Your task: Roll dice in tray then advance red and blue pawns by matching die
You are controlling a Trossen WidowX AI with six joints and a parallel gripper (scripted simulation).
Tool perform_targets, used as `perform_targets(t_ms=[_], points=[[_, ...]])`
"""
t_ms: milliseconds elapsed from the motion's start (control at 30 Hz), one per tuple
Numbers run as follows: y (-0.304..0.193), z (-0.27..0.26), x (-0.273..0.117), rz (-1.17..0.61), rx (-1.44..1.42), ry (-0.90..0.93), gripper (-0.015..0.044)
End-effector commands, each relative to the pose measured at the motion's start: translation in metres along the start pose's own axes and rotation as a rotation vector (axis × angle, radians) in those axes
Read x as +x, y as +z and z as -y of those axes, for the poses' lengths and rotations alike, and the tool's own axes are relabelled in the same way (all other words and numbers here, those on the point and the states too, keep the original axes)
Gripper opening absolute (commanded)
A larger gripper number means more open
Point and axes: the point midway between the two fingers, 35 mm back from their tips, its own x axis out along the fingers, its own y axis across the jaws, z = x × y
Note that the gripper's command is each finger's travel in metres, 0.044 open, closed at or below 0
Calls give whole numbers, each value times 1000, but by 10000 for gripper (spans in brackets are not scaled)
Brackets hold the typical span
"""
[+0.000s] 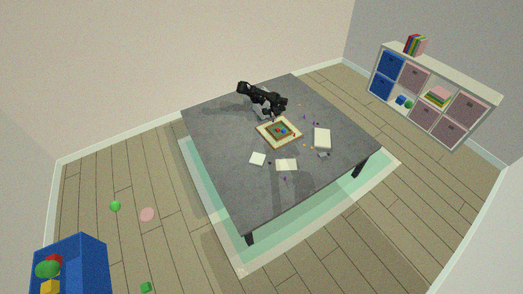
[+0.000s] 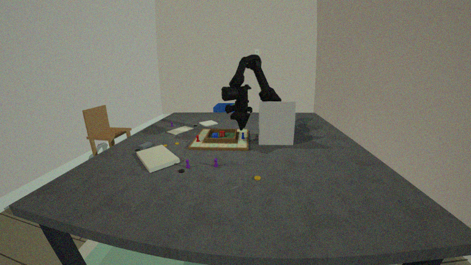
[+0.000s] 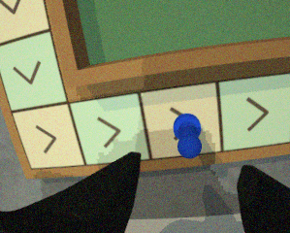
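Note:
The red die and blue die lie in the green-floored tray in the middle of the board. Their numbers are too small to read. The red pawn stands on the board's track, on the side away from the arm base. The blue pawn stands on a cream square, its arrow pointing right in the wrist view. My gripper is open and empty, above and close to the blue pawn.
Purple pawns, a yellow disc and a thick cream block lie around the board. Flat pale pieces lie beyond it. A white box stands by the arm's base.

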Motion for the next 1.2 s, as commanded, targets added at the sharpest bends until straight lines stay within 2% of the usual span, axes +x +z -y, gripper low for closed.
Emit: perform_targets(t_ms=[0, 867, 1033, 1167], points=[[-1, 1, 6, 3, -9, -6, 200], [-2, 2, 45, 3, -9, -8, 200], [-2, 2, 45, 3, -9, -8, 69], [-2, 2, 45, 3, -9, -8, 42]])
